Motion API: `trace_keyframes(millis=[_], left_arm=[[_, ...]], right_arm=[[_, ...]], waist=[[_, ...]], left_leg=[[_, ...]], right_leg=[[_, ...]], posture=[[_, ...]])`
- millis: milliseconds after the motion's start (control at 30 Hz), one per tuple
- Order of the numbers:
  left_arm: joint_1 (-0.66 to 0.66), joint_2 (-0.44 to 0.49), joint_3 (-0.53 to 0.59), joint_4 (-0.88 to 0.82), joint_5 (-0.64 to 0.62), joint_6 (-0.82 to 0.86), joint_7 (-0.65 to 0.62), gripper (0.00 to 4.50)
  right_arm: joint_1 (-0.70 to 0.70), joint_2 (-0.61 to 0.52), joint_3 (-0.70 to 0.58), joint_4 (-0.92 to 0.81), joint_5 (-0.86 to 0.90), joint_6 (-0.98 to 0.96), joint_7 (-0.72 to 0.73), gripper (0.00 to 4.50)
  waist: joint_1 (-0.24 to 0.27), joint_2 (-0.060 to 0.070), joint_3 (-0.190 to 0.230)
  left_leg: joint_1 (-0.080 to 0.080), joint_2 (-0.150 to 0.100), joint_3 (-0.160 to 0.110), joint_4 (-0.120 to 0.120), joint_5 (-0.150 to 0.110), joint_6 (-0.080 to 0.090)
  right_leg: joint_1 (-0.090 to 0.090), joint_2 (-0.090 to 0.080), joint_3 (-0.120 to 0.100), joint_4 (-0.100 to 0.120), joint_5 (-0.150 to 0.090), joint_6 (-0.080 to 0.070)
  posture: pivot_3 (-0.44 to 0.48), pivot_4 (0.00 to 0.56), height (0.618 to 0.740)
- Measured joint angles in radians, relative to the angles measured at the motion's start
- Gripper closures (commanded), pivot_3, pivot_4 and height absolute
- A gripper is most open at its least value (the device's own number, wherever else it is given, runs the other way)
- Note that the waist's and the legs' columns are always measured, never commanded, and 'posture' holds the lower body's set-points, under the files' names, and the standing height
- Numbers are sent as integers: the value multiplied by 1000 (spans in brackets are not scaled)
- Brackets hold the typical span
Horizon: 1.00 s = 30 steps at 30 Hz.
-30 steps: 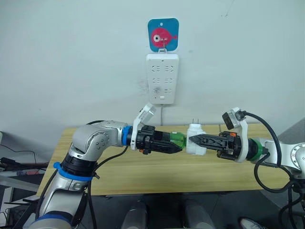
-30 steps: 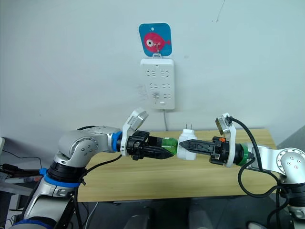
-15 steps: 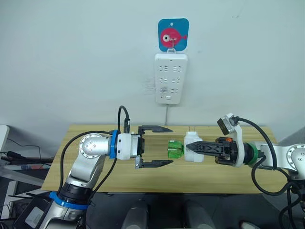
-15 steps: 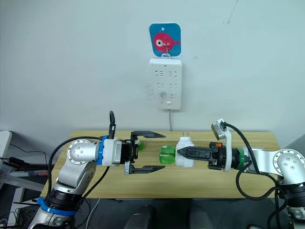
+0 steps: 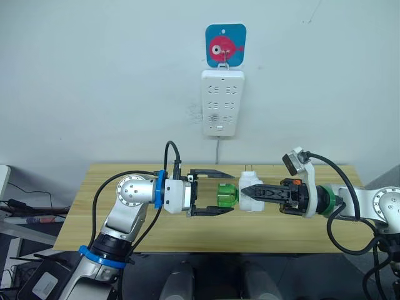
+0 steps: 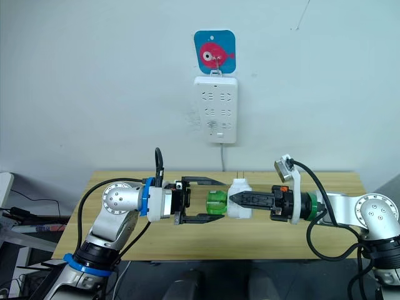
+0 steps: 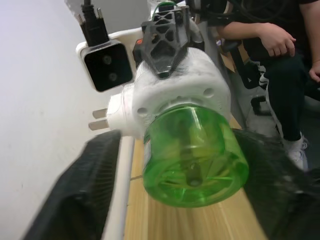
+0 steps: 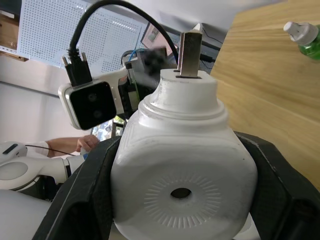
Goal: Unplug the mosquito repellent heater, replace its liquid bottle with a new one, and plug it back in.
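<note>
No legible text, brand, number or label is found in any view. A blue square sign (image 5: 225,45) bearing a pink fish figure, without lettering, is mounted on the wall above the white power strip (image 5: 222,102). The strip's markings are too small to be read. No printing is seen on the mosquito repellent heater (image 8: 182,185).

Heater (image 5: 251,191) between both pincers, above table (image 5: 187,234)
</note>
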Motion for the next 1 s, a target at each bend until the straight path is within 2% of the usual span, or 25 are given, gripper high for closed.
trace_keyframes(millis=[33,133,200,300,333,433,533,767,800,867,933,1000], left_arm=[[0,1,0,0,0,1,2,2250],[0,14,0,-14,-5,29,5,2247],[-6,47,-5,-61,-35,149,11,2247],[-95,154,-34,-151,-241,685,55,2247],[-172,201,-37,-148,-370,955,56,2247],[-261,231,-27,-100,-507,1240,48,2247],[-299,208,-23,-22,-573,1379,44,2247],[-265,185,12,-38,-585,1385,57,2247],[-240,183,17,-62,-566,1336,62,1525],[-198,186,26,-94,-495,1223,69,989],[-126,201,26,-139,-381,1028,56,347],[-48,221,30,-143,-262,840,44,336]], right_arm=[[0,1,0,0,0,-1,-1,1500],[0,7,0,0,0,-3,-8,1500],[-1,12,1,-4,2,-5,-15,1500],[-12,12,6,-4,0,-16,-30,1500],[-30,14,19,-6,0,-20,-35,1500],[-39,22,28,-23,2,-22,-36,1500],[-45,19,38,-22,0,-23,-37,1500],[-47,14,39,-24,1,-23,-32,1500],[-46,14,39,-24,1,-23,-33,1500],[-44,15,39,-20,-4,-22,-39,1500],[-38,22,39,-11,-8,-20,-39,1500],[-37,26,38,-1,-7,-15,-38,1500]], waist=[[0,0,0],[0,0,0],[-1,0,0],[-4,0,0],[-5,0,0],[-13,0,0],[-22,0,0],[-29,0,0],[-28,0,0],[-27,0,0],[-26,0,0],[-25,0,0]], left_leg=[[0,0,0,0,0,0],[0,0,0,0,0,0],[0,0,0,0,0,0],[-1,0,-4,1,0,0],[-2,0,-6,2,0,1],[-1,0,-6,1,0,1],[-2,0,-6,1,0,1],[-2,1,-5,0,0,1],[-2,1,-5,0,0,0],[-2,1,-5,0,1,0],[-1,1,-3,-1,1,0],[-1,1,-1,-2,1,0]], right_leg=[[0,0,0,0,0,0],[0,0,0,0,0,0],[0,0,0,0,0,0],[0,1,-2,1,0,0],[0,2,-4,1,0,0],[1,2,-4,1,0,0],[0,2,-4,0,0,0],[-1,2,-3,0,0,0],[-1,2,-3,-1,0,0],[-1,2,-2,-1,0,0],[-1,1,-1,-1,0,0],[-2,1,0,-1,0,0]], posture=[[52,155,732],[54,157,732],[65,158,732],[77,157,732],[78,157,732],[78,154,732],[73,153,732],[76,149,732],[77,148,732],[79,148,732],[81,147,732],[82,149,732]])
